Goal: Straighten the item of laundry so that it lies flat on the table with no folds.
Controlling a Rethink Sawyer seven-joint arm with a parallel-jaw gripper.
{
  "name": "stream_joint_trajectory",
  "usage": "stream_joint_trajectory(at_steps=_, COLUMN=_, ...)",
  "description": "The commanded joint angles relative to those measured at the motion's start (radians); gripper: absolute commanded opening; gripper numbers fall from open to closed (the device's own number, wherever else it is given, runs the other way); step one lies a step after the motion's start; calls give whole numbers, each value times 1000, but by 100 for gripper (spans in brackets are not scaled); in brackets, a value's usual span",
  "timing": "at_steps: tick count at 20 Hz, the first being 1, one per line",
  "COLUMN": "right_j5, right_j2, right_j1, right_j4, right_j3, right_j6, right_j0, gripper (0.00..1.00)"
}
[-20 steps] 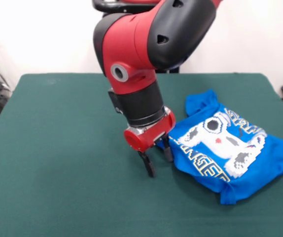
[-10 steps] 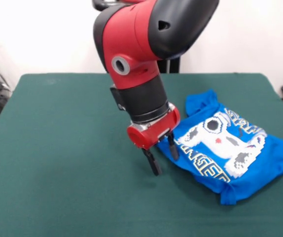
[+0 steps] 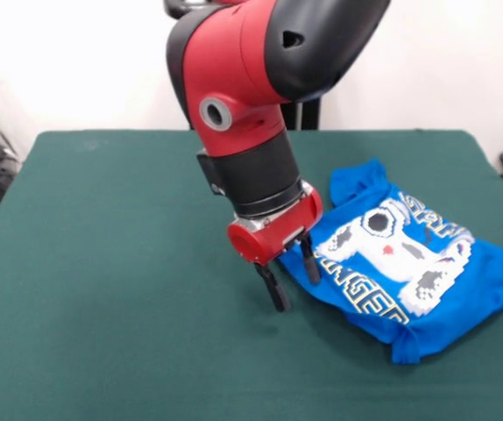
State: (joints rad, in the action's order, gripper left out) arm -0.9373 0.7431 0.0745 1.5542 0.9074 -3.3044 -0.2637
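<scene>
One red and black robot arm [image 3: 251, 105] reaches down from the top centre of the frame over the table [image 3: 102, 263], its dark green cloth filling most of the picture. The gripper [image 3: 294, 278] hangs just left of centre-right, its two black fingers [image 3: 276, 289] spread apart with nothing between them; one finger points down over bare cloth, the other sits at the left edge of the item of laundry [image 3: 409, 272]. That bright blue T-shirt lies rumpled in the right half of the frame, print side up, a white pixel-art controller and yellow-outlined lettering showing across its middle. Its fabric is creased and bunched, one corner lifted toward the upper middle and its right side running to the frame's right edge
</scene>
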Motion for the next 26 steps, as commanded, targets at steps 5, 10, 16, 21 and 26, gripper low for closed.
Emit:
stream_joint_trajectory(at_steps=5, right_j5=49, right_j2=-176, right_j1=78, right_j4=-53, right_j3=32, right_j6=71, right_j0=-24, gripper=100)
stream_joint_trajectory(at_steps=10, right_j5=52, right_j2=-190, right_j1=72, right_j4=-67, right_j3=35, right_j6=87, right_j0=-18, gripper=100)
stream_joint_trajectory(at_steps=16, right_j5=50, right_j2=-213, right_j1=46, right_j4=-92, right_j3=50, right_j6=129, right_j0=-4, gripper=100)
stream_joint_trajectory(at_steps=21, right_j5=70, right_j2=-217, right_j1=46, right_j4=-109, right_j3=51, right_j6=145, right_j0=-2, gripper=100)
stream_joint_trajectory(at_steps=26, right_j5=89, right_j2=-206, right_j1=65, right_j4=-100, right_j3=39, right_j6=128, right_j0=-13, gripper=100)
